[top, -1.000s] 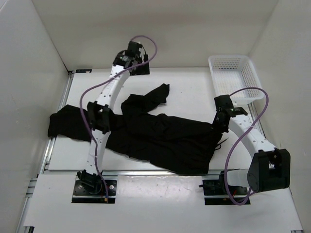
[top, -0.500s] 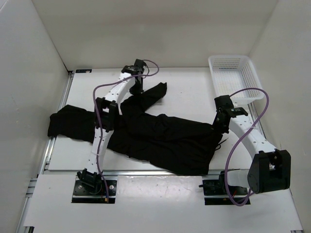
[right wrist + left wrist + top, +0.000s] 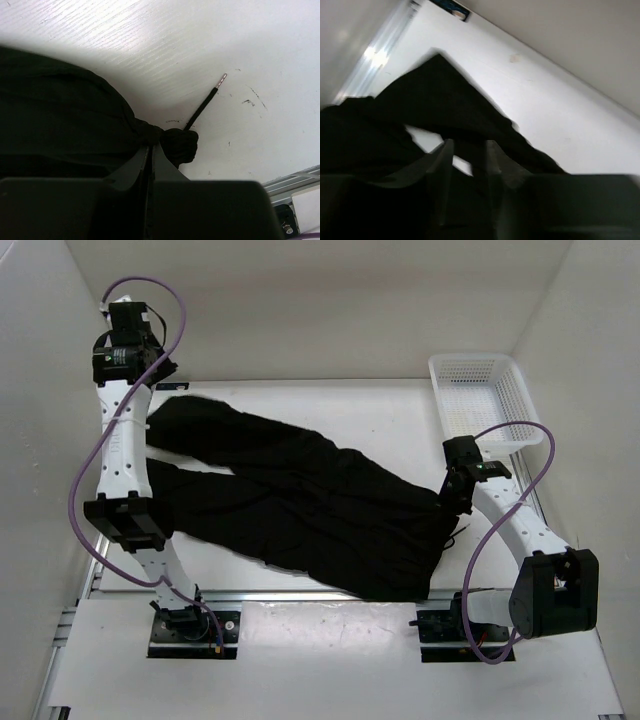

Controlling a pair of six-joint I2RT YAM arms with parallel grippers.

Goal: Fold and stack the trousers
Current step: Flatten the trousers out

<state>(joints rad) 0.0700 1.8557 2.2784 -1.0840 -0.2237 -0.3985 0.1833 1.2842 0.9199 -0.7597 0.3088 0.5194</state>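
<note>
Black trousers (image 3: 330, 515) laid out across the worktop (image 3: 380, 430), anchored at the waist before folding.

The waist lies at the right, where a bunch of its cloth is clamped in the closed right tool (image 3: 150, 150), seemingly to anchor the garment while both legs are laid straight toward the far left. The drawstring (image 3: 202, 107) trails loose beside it. The right arm is bent low from its near-right base, with the tool held down at worktop level. The left arm is stretched tall into the far-left corner, its wrist raised above the end of the far leg. The left tool (image 3: 469, 150) is seen with a narrow gap between its fingers and nothing in it, the dark cloth lying beyond. A white mesh basket (image 3: 470, 360) stands at the far right, apart from the garment.
</note>
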